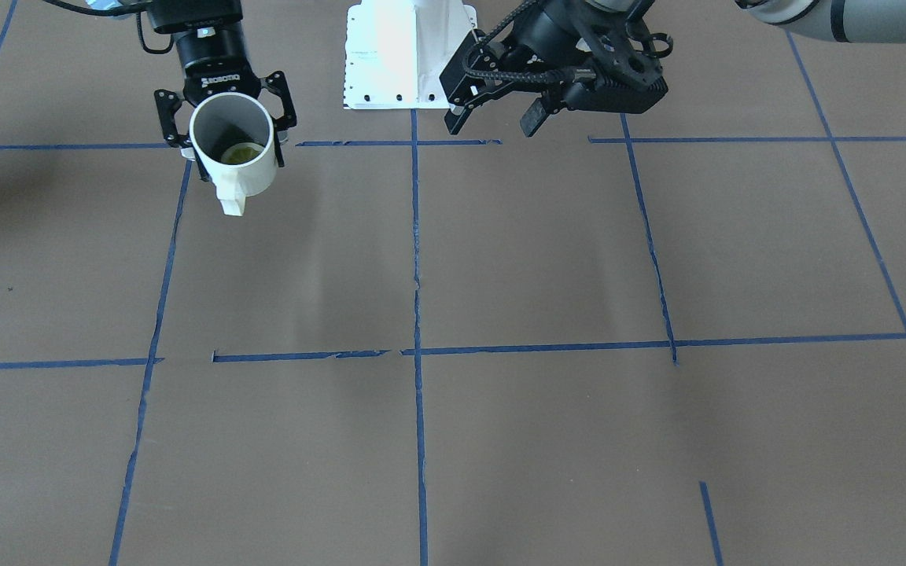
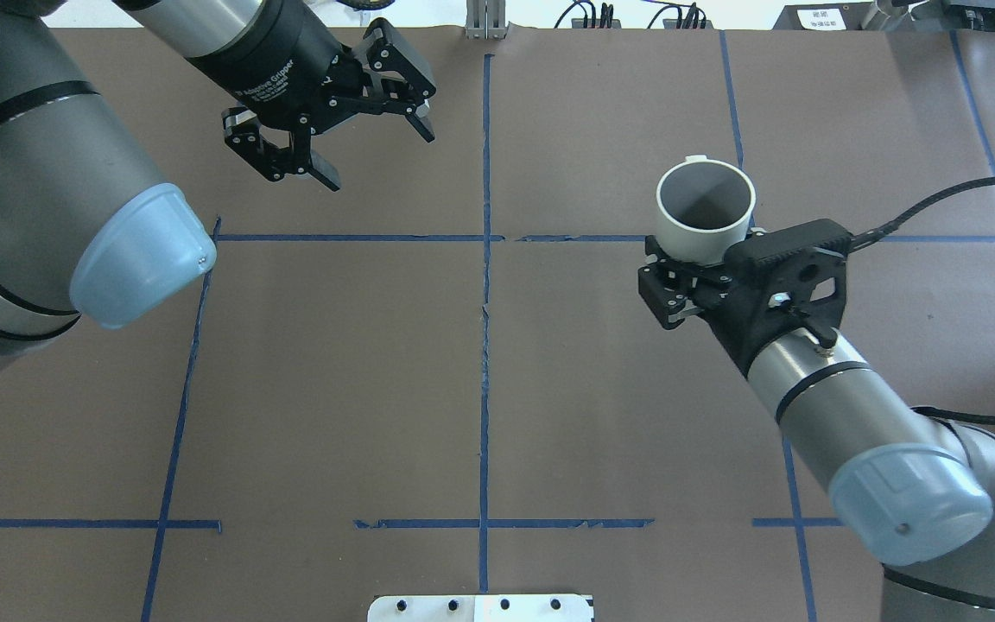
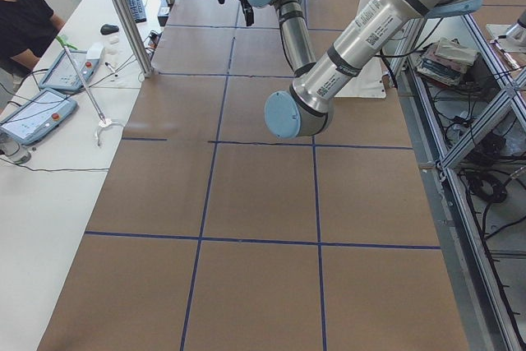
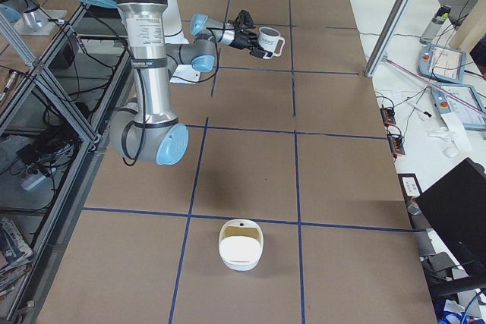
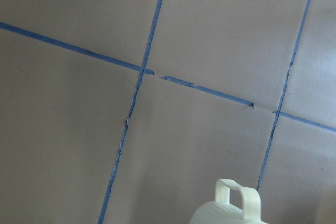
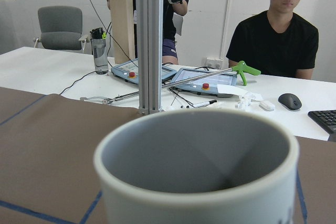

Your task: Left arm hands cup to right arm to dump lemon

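The off-white cup (image 1: 252,174) is held in my right gripper (image 1: 234,137), which is shut on its sides and holds it above the table. The cup tilts, its mouth towards the front-facing camera. The yellow-green lemon (image 1: 241,153) lies inside it. In the overhead view the cup (image 2: 679,233) sits in my right gripper (image 2: 703,255), and the lemon does not show there. My left gripper (image 1: 492,124) is open and empty, apart from the cup across the centre line; it also shows in the overhead view (image 2: 377,155). The cup's handle (image 5: 239,200) shows at the bottom of the left wrist view.
A white mounting plate (image 1: 406,55) stands at the robot's base. A white bowl-like container (image 4: 241,244) sits on the table at the robot's right end. Blue tape lines cross the brown table. Operators sit at a desk (image 6: 157,82) beyond the far edge.
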